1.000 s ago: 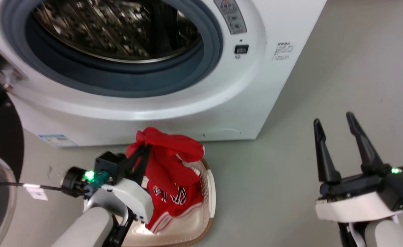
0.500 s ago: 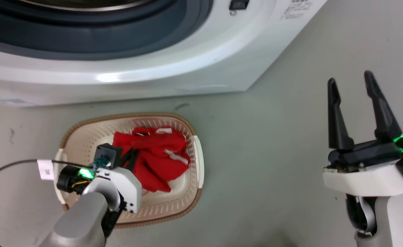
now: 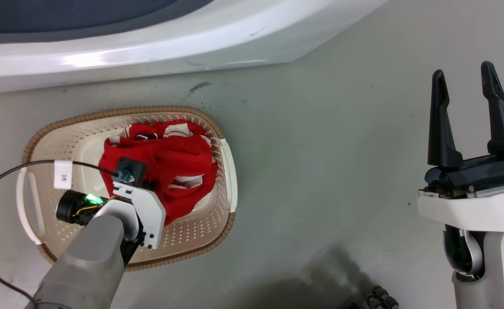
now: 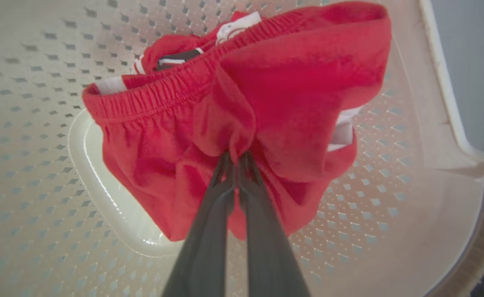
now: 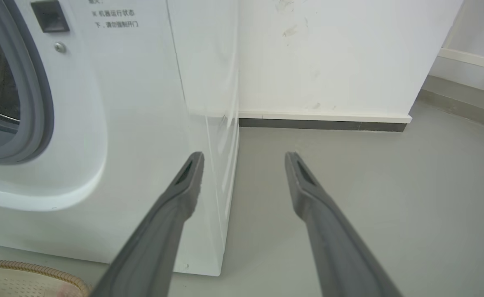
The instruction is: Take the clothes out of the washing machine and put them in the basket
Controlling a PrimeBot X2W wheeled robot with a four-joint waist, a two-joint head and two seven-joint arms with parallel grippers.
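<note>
The red clothes (image 3: 174, 163) lie bunched inside the cream basket (image 3: 224, 180) on the floor in front of the washing machine (image 3: 149, 47). My left gripper (image 4: 237, 159) is down inside the basket (image 4: 27, 103), shut on a pinch of the red clothes (image 4: 291, 82) just below the elastic waistband. In the head view its fingers are hidden under the wrist and the fabric. My right gripper (image 3: 464, 86) hovers open over bare floor at the right, holding nothing. From the right wrist, the gripper (image 5: 244, 159) points past the washing machine (image 5: 143, 103) corner.
A black cable with a white tag (image 3: 62, 174) runs across the basket's left side to my left wrist. Grey floor (image 3: 320, 150) spreads between basket and right arm. A white wall with dark skirting (image 5: 324, 123) stands behind the machine. A dark object (image 3: 378, 298) sits at the bottom edge.
The head camera has tilted down, so the machine slid up partly out of the picture. My left gripper lowered the red clothes from above the rim into the basket. The right gripper stayed open.
</note>
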